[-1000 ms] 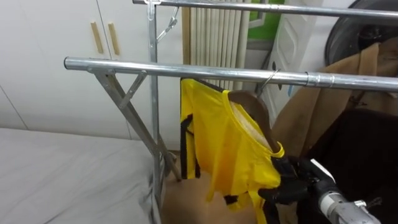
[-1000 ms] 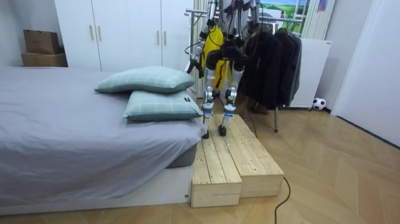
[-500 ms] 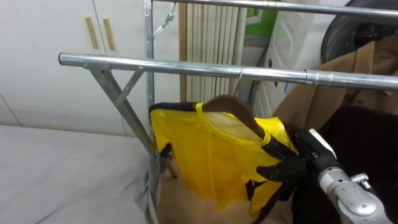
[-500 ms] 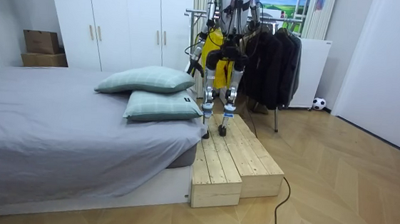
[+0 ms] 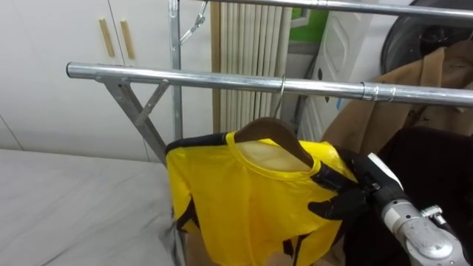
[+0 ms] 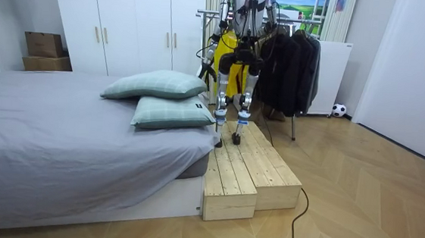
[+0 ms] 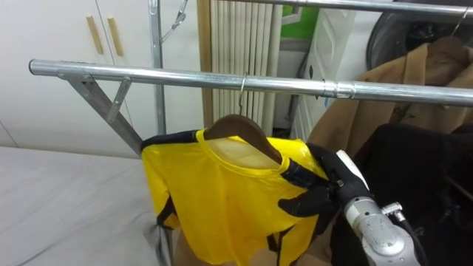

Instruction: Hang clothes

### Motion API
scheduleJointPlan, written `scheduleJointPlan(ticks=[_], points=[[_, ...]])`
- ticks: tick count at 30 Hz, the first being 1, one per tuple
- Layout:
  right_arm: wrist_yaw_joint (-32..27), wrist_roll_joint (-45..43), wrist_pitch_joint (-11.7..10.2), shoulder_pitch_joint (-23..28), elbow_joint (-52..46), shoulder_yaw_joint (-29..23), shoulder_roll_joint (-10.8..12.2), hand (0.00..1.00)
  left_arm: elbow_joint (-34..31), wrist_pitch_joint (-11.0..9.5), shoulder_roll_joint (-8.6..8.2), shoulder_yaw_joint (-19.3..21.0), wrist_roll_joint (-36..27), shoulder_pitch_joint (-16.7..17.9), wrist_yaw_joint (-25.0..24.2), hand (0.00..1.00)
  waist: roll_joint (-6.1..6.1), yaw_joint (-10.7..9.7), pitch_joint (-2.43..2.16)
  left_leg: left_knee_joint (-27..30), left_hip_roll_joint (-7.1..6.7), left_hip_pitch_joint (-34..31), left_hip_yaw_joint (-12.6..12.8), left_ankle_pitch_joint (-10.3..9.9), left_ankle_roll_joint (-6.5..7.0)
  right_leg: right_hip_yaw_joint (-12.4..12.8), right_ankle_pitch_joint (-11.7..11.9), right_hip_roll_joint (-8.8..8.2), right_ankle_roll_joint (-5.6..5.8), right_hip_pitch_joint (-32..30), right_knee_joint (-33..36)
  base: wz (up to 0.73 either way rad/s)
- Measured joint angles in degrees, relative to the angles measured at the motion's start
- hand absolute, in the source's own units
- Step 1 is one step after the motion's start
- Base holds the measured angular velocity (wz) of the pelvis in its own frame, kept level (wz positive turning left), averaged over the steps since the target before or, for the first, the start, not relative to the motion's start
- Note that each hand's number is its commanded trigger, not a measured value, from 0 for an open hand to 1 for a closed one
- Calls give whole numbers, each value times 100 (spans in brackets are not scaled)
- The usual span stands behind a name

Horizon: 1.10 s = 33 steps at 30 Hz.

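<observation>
The robot stands on a wooden platform (image 6: 250,171) beside the bed (image 6: 59,137), facing the clothes rack's rail (image 5: 185,76). The yellow shirt (image 5: 244,199) hangs on a wooden hanger (image 5: 270,133) hooked over the rail near its middle. The right hand (image 5: 344,196) is open beside the shirt's right shoulder. The left hand (image 6: 204,72) hangs low; I cannot tell its state.

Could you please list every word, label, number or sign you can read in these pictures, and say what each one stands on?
No text can be read anywhere in these views.
On the yellow shirt, hanging on the hanger with the open right robot hand beside its shoulder: plain cloth, no print visible.
On the metal rail: bare, no label.
On the cardboard boxes at the room view's left: any marking is too small to read.
</observation>
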Motion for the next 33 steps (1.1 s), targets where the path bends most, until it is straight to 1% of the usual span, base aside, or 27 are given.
scheduleJointPlan(ticks=[4,6,13,20,25,27,31,33], points=[[0,-257,0,50,-155,-76,1,0,0,2,0,1,-1,7,0,0,11,-35,3,0,-1,-2,0,0,0,2,0,0,0,0,-2,0],[-1,-252,0,59,-157,-156,1,0,0,4,0,14,-5,9,0,0,16,-38,4,0,0,3,0,0,0,6,0,1,0,2,-3,0],[-5,-250,0,172,-160,-177,1,0,0,4,-1,51,-5,13,0,0,18,-66,3,0,2,5,2,0,0,6,0,2,0,3,0,0],[-98,-256,2,243,-143,-243,2,0,22,14,-3,50,-10,29,-1,0,45,-172,15,4,3,4,3,0,0,5,0,2,0,2,-8,0],[-305,174,-2,386,-92,-539,3,0,57,9,-3,50,-13,29,11,0,48,-189,13,4,3,1,3,1,-1,5,0,4,0,4,-10,0],[-371,511,-2,515,17,-687,3,0,87,6,-4,53,-12,29,19,0,46,-209,11,7,2,2,2,0,0,2,0,4,0,9,-3,0],[-543,758,-2,746,111,-923,3,0,90,5,-21,118,-11,62,18,0,66,-257,7,4,2,-1,8,0,0,15,0,4,0,13,-8,-1],[-575,947,-1,789,366,-1043,4,0,91,6,-30,128,-12,88,17,0,75,-287,3,3,8,15,64,0,-1,50,0,8,0,6,-3,-8]])
